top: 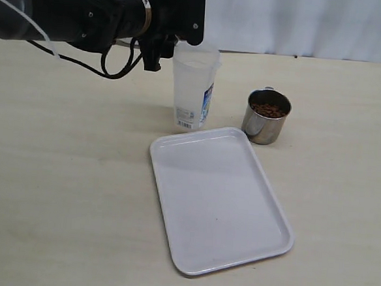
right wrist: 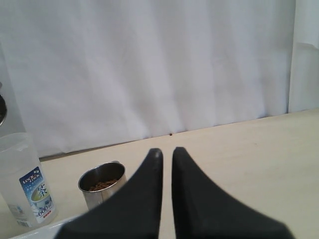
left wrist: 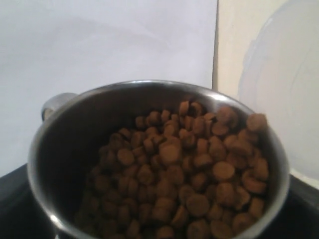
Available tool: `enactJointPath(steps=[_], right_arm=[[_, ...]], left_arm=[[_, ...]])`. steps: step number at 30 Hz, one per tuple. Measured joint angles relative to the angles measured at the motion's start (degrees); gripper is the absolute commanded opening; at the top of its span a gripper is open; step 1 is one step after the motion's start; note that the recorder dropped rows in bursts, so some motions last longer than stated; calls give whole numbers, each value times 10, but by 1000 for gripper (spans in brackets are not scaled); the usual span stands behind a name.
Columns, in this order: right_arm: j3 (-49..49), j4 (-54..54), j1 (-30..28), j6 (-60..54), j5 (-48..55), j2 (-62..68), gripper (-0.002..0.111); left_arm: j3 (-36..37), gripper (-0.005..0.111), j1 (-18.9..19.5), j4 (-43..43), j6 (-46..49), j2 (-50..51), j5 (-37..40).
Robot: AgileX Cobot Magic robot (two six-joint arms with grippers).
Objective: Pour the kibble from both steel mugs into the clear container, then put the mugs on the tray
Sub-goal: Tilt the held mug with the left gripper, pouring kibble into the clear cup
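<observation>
Left fingers (top: pixel 153 53) pinch 1 steel mug (left wrist: pixel 70 154) of kibble (left wrist: pixel 189 174) by the clear container (top: pixel 193 91) (rim-high); right fingers (right wrist: pixel 154 167) pressed together.

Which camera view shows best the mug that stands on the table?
The exterior view: the whole mug with kibble inside, beside the tray. The right wrist view shows it a bit larger, but partly behind the right claw. The left wrist view shows only the other mug.

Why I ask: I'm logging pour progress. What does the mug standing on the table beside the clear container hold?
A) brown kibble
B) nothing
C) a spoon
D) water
A: the exterior view looks into the steel mug beside the clear container, and brown kibble fills it.
</observation>
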Motion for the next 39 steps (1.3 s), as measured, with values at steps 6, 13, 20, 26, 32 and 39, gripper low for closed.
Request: enactJointPath(steps=[6,13,20,26,32,39], right_arm=[[0,0,0,0,0,0,5],[0,0,0,0,0,0,5],[0,0,0,0,0,0,5],[0,0,0,0,0,0,5],[0,0,0,0,0,0,5],[0,0,0,0,0,0,5]], left_arm=[[-3,0,-1,0,17,7,2],[-3,0,-5,0,36,7,6],[-3,0,-5,0,56,7,6],[-3,0,-5,-1,67,7,6],[-4,0,-5,-1,79,7,8],[-21,0,-5,-1,82,8,18]])
